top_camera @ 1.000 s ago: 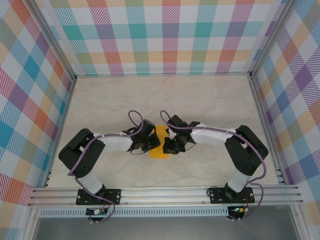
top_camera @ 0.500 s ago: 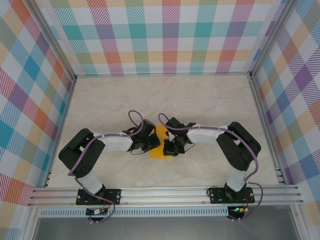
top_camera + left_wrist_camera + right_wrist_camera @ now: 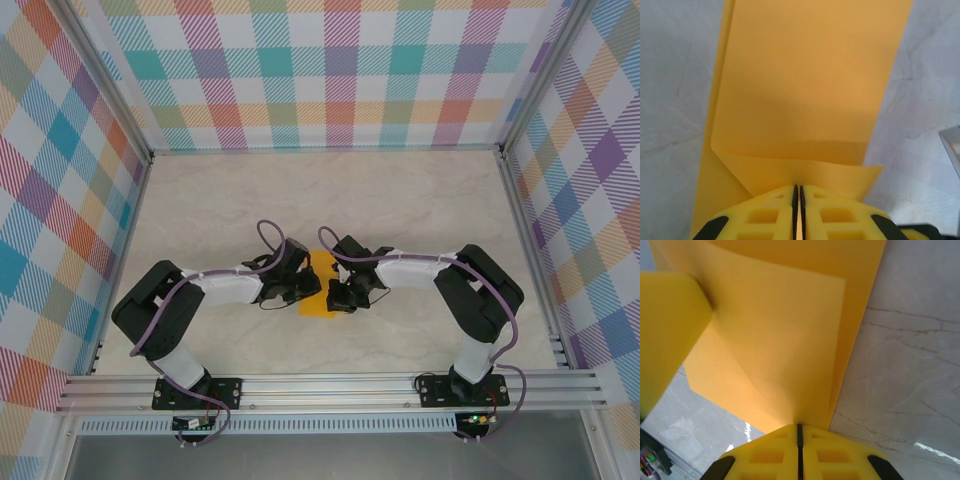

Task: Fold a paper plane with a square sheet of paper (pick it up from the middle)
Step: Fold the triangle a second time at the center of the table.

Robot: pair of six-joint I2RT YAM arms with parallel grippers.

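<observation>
R gripper has dipped a little as its elbow swings in, L gripper barely moves — R is pinched shut, L slightly open, on the part-folded orange paper at mid table, so prob. setting a crease, plane still far off.

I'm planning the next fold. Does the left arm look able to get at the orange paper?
Probably yes: the left gripper looks slightly open at an edge of the orange paper, with nothing between them, while the right gripper pinches the opposite side.
</observation>
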